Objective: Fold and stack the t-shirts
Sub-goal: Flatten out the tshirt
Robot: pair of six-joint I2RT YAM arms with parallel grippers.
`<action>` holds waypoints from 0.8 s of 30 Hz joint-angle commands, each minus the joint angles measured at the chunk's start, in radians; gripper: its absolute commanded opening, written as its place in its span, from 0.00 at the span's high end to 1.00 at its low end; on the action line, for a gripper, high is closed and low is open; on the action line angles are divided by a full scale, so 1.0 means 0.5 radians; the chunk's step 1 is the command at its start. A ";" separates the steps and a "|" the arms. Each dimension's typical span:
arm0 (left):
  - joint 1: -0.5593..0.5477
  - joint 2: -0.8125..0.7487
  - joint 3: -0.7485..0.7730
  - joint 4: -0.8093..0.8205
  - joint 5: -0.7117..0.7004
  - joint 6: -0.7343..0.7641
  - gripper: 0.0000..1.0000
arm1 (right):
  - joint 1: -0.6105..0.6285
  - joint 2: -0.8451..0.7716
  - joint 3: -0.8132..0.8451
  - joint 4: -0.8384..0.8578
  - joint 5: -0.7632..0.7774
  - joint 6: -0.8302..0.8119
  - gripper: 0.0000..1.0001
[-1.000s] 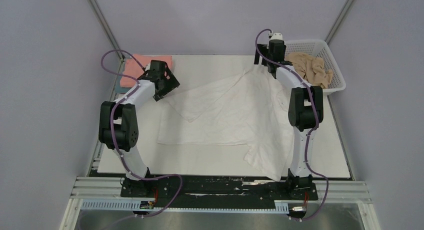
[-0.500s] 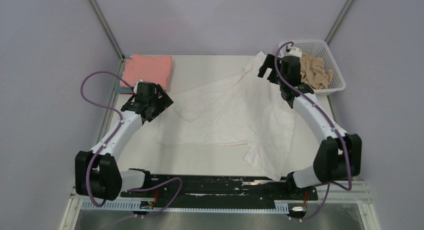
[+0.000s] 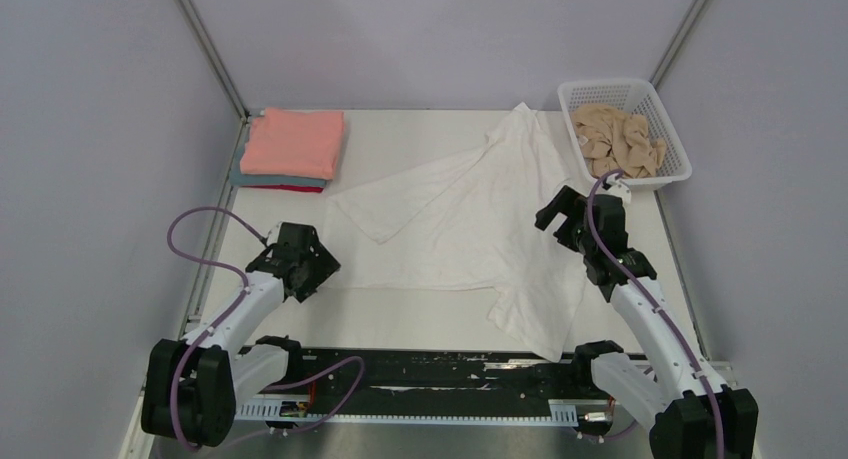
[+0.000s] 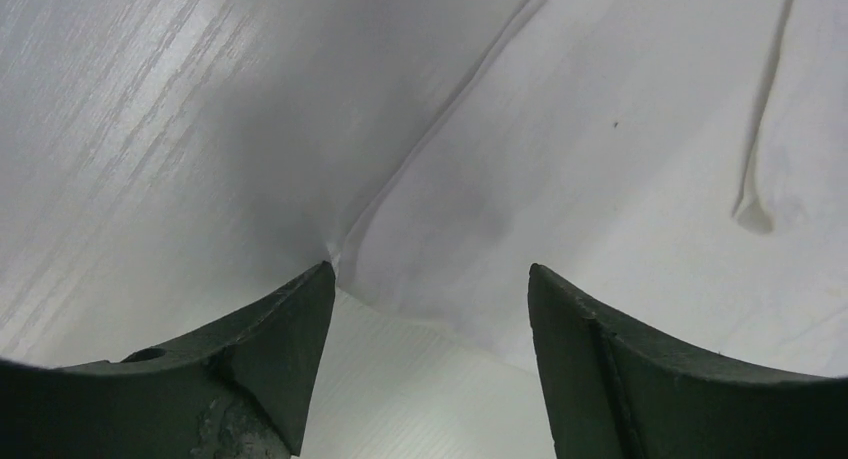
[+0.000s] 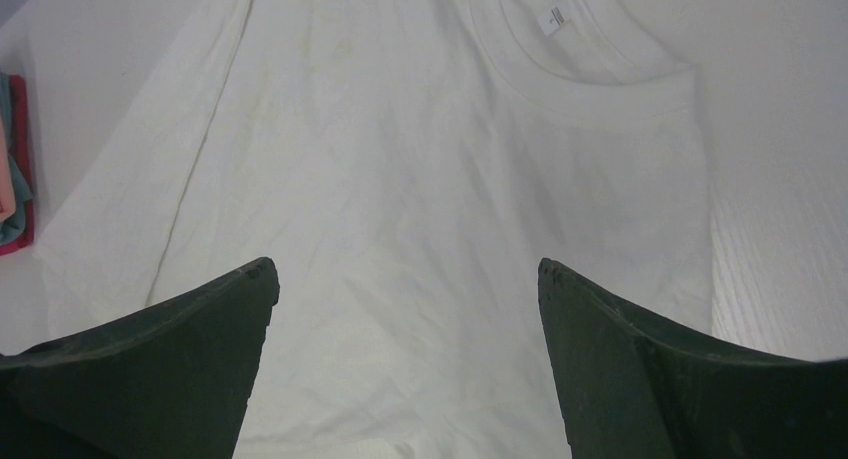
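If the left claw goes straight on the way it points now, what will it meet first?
Most likely the white t-shirt: its corner lies just ahead of the open left claw, flat on the table. Depth is unclear, so it may touch the table together with it.

The large white cloth t-shirt [image 3: 470,229] looks soft, matt and creased; the white plastic mesh basket [image 3: 668,129] is smooth; the white desk [image 3: 400,324] is matt and finely grained.

Shirt [image 3: 470,229] between stack [image 3: 292,147] and basket [image 3: 610,82]
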State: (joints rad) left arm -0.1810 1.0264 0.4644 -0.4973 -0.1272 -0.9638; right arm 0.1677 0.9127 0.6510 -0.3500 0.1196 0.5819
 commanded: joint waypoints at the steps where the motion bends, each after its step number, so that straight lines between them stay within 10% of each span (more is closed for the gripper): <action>1: -0.004 0.177 -0.011 0.206 0.064 -0.047 0.29 | 0.035 0.005 0.056 -0.270 -0.020 0.077 0.00; 4: -0.006 0.263 -0.040 0.261 0.095 -0.049 0.52 | 0.096 0.049 0.093 -0.432 0.036 0.107 0.00; 7: -0.003 0.299 -0.059 0.344 0.160 -0.035 0.97 | 0.178 0.101 0.125 -0.617 0.062 0.143 0.00; 24: -0.006 0.064 -0.083 0.338 0.029 0.096 1.00 | 0.907 0.417 -0.015 -1.468 0.005 0.721 0.25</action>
State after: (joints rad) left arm -0.1810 1.1233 0.4519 -0.3286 -0.0834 -0.9428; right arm 0.5877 1.1217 0.6830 -0.9981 0.1368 0.8295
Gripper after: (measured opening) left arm 0.009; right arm 0.808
